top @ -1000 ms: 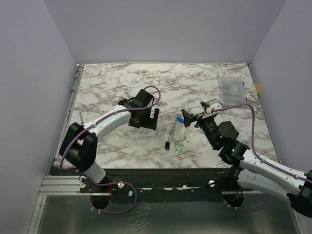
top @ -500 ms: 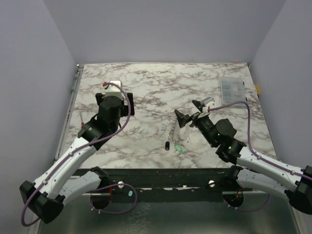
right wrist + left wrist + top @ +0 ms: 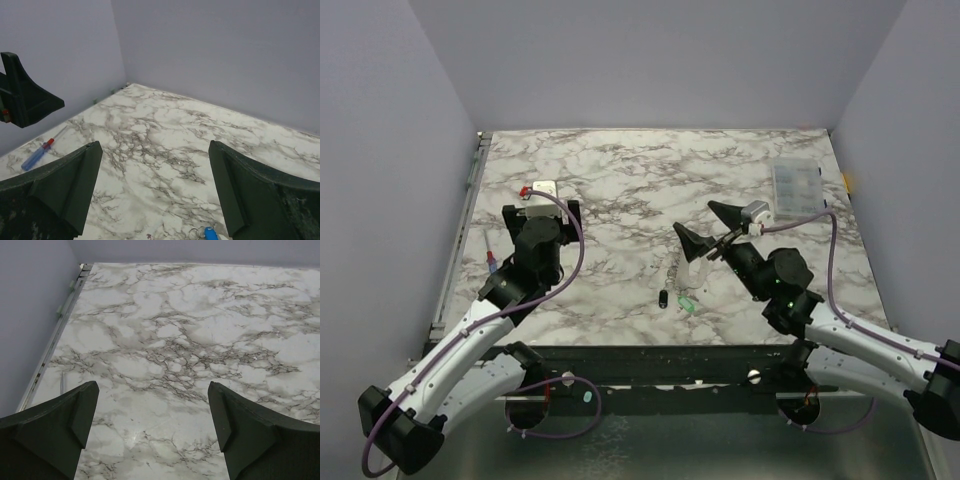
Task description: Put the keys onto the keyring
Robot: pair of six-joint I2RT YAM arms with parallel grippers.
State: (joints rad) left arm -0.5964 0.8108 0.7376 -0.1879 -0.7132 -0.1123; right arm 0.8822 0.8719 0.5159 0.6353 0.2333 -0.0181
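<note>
Landmark: the small black cylinder [image 3: 663,298] is lying on the marble table [image 3: 620,170], near its front edge.
Keyring: the keyring [image 3: 677,270] is lying flat just beyond the cylinder, with its chain trailing away from it.
Keys: the green key [image 3: 687,303] is lying just right of the cylinder, seemingly loose from the ring. The blue key [image 3: 209,233] is peeking in at the bottom of the right wrist view, beside a bit of ring. Whether it is threaded cannot be told.
Right gripper: the right gripper [image 3: 708,228] is hovering beyond and right of the cylinder, above the chain's far end, with its jaws gaping wide and carrying nothing.
Left gripper: the left gripper [image 3: 152,390] is hanging well left of the cylinder over bare marble, spread wide and empty.
Risk: the keys are tiny beside the fingers, so a descending pinch is likely to skid one across the slick marble. Snagging the chain is likely to drag the ring out of place. Brushing the cylinder risks rolling it into the green key.
</note>
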